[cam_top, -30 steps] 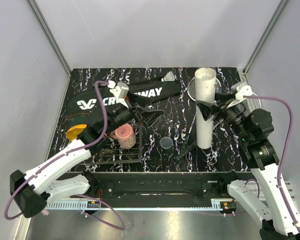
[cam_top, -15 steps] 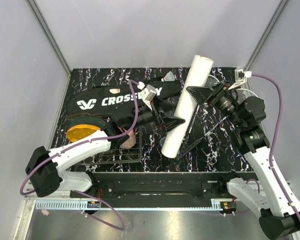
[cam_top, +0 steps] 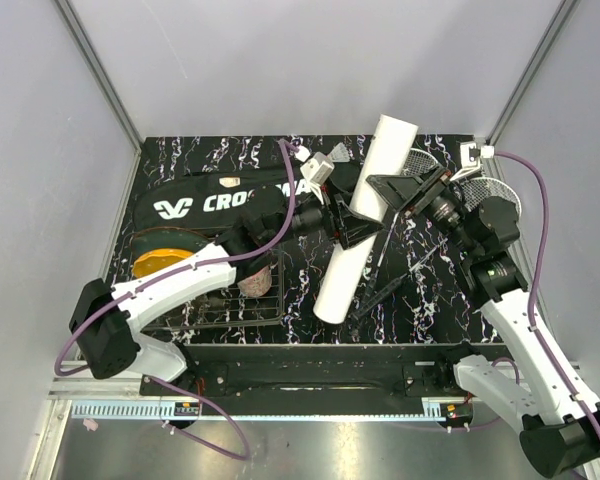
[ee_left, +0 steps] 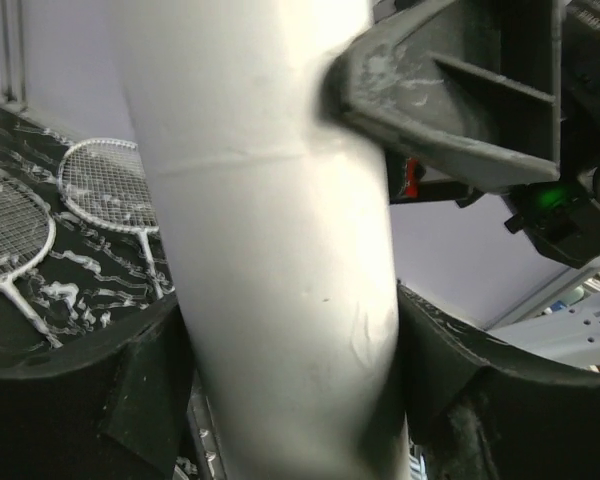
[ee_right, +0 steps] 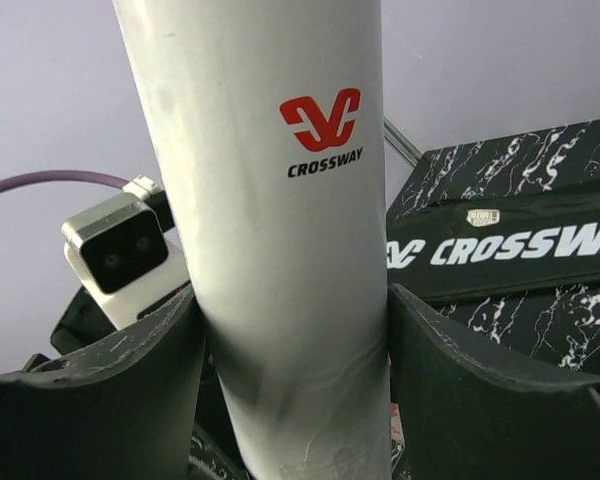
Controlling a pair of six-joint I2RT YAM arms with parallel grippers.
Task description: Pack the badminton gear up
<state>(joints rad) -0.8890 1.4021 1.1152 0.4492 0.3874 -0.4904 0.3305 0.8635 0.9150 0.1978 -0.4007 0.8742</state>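
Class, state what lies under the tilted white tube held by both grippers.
Under the white tube the marbled table, the right end of the black bag and the edge of a racket head show, with a dark racket handle beside its lower end. Anything directly beneath is covered.

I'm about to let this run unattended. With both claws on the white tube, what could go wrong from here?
Both the left claw and right claw clamp the tilted white tube; if they pull unevenly, it may twist or slip out. Its lower end sits close to the racket shafts and the wire basket; a swing could knock them.
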